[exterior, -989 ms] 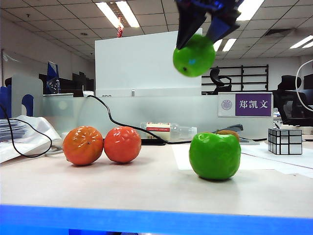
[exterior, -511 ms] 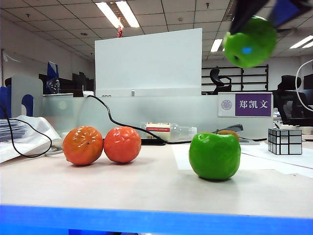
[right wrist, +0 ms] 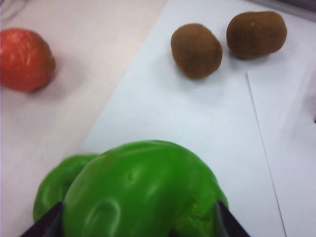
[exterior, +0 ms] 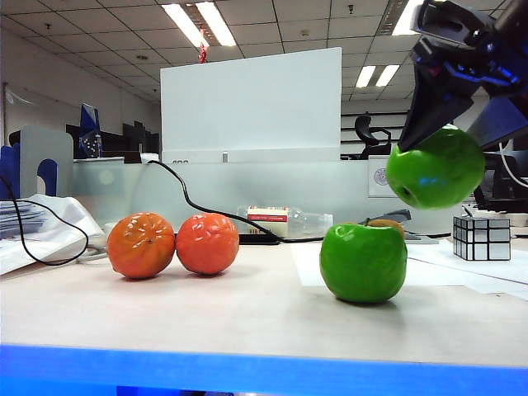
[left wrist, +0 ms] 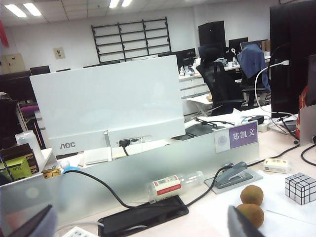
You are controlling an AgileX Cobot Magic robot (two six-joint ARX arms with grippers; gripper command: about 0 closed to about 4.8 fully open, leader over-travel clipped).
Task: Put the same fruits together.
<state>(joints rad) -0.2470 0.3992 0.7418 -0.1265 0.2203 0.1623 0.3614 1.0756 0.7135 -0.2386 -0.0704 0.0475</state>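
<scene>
Two orange-red mandarins (exterior: 140,245) (exterior: 207,243) touch each other on the table's left. A green apple (exterior: 363,262) stands right of centre in front of white paper. My right gripper (exterior: 452,136) is shut on a second green apple (exterior: 435,173) in the air, up and to the right of the resting one. In the right wrist view the held apple (right wrist: 143,192) fills the space between the jaws (right wrist: 139,226), with the table apple (right wrist: 54,185) beneath and two brown kiwis (right wrist: 196,50) (right wrist: 256,34) side by side beyond. My left gripper (left wrist: 138,229) is open and empty, high above the desk.
A silver mirror cube (exterior: 480,238) stands at the right edge. A black cable (exterior: 206,210), a plastic bottle (left wrist: 173,185), a stapler (left wrist: 234,175) and a white monitor back (exterior: 247,107) line the rear. Papers (exterior: 37,223) lie far left.
My right gripper has carried the held apple from top centre over to the right and downward, closer to the apple on the table. Everything on the table stayed put.
</scene>
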